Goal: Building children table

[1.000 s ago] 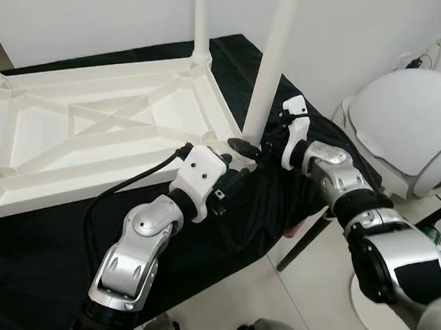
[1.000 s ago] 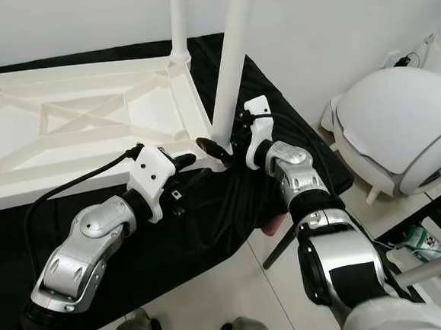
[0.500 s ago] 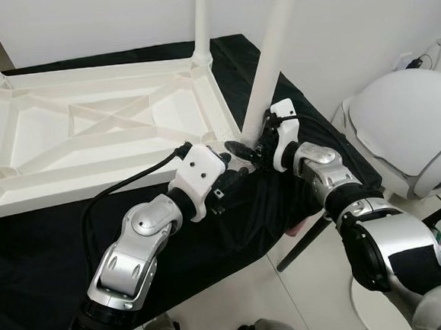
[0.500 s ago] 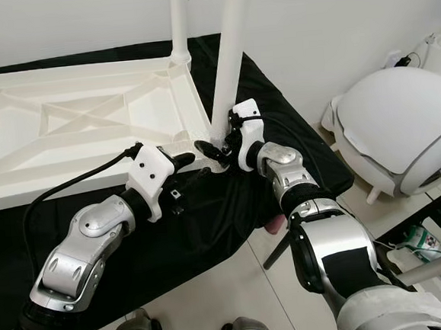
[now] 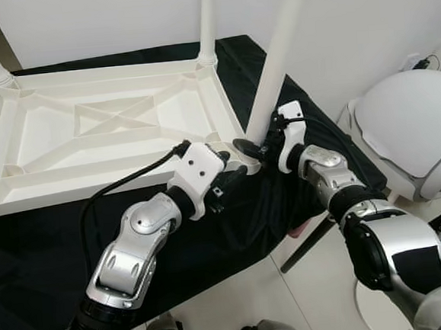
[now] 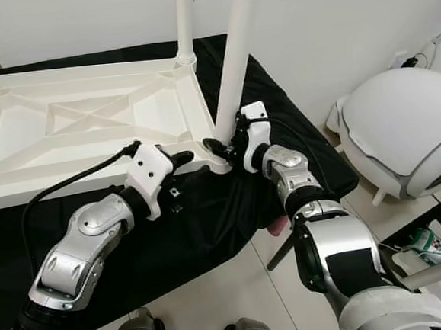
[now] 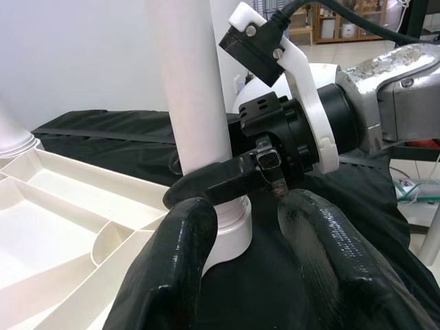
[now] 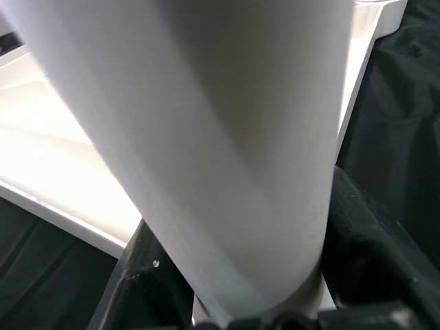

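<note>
the right gripper [image 5: 251,146] has closed in, now clasping the table leg [image 5: 277,57] base; left gripper [image 7: 251,275] open just beside it

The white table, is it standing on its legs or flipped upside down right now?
Upside down. The white table lies top-down on the black cloth, ribbed underside showing, legs pointing up. The right gripper clasps the near leg at its socket.

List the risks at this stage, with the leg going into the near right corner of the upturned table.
1. The right end effector grips the long leg only at its base, so the top may sway and lever out of the corner socket.
2. The left end effector sits open beside that socket; a slip of the leg could strike its fingers.
3. The table top rests on loose black cloth and may slide when pushed.
</note>
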Robot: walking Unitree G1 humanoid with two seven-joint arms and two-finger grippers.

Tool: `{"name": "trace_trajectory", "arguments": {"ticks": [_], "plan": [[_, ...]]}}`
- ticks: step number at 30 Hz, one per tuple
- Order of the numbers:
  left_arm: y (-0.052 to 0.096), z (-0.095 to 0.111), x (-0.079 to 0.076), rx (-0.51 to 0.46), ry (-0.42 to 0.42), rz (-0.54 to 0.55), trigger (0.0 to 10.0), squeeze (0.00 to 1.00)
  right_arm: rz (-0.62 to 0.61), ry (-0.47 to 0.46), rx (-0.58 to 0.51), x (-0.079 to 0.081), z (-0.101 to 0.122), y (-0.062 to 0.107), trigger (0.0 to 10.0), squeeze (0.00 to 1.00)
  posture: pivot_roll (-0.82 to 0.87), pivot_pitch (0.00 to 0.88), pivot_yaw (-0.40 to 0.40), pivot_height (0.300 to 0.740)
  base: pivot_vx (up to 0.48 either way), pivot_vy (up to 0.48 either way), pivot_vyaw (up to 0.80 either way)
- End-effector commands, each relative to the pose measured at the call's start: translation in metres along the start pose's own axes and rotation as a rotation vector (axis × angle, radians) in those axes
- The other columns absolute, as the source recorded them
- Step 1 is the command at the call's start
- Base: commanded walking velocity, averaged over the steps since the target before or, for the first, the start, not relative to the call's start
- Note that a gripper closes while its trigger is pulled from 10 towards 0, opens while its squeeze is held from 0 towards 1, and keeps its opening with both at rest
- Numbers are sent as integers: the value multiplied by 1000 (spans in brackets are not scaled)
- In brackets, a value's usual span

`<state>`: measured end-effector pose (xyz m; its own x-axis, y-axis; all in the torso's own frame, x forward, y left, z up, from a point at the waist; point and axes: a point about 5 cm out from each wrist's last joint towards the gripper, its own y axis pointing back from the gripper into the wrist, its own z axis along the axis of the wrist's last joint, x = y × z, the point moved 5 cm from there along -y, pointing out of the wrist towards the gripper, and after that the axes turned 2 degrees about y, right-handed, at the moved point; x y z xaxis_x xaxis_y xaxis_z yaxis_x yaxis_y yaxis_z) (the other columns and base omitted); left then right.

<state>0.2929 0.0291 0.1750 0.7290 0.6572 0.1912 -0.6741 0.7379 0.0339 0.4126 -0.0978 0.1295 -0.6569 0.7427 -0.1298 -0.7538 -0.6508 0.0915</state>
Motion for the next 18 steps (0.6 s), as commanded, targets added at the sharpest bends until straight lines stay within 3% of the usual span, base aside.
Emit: {"name": "trace_trajectory", "arguments": {"ticks": [1, 7, 9, 12, 15, 16, 18], "plan": [[1, -3, -5, 12, 16, -12, 10000, 0, -96, -14, 34, -8, -15, 8, 10000, 0, 20, 1, -57, 740, 0, 0, 0], [1, -4, -8, 13, 25, -12, 10000, 0, -185, -52, -5, -6, -13, 6, 10000, 0, 14, 5, -60, 740, 0, 0, 0], [0, -5, -8, 14, 30, -13, 10000, 0, -349, -131, -31, -2, -15, 3, 10000, 0, -5, 9, -58, 740, 0, 0, 0], [0, -5, -8, 14, 32, -14, 10000, 0, -414, -132, -43, 0, -14, 3, 10000, 0, -5, 9, -58, 740, 0, 0, 0], [-2, -5, -10, 11, 37, -19, 10000, 0, -500, -152, -62, 10, -12, 1, 10000, 0, -20, 12, -51, 740, 0, 0, 0], [-2, -5, -11, 9, 42, -25, 10000, 0, -560, -187, -59, 22, -13, -2, 10000, 0, -23, 14, -48, 740, 0, 0, 0], [-3, -5, -12, 9, 43, -27, 10000, 0, -567, -196, -54, 25, -14, -3, 10000, 0, -23, 14, -47, 740, 0, 0, 0]]}}
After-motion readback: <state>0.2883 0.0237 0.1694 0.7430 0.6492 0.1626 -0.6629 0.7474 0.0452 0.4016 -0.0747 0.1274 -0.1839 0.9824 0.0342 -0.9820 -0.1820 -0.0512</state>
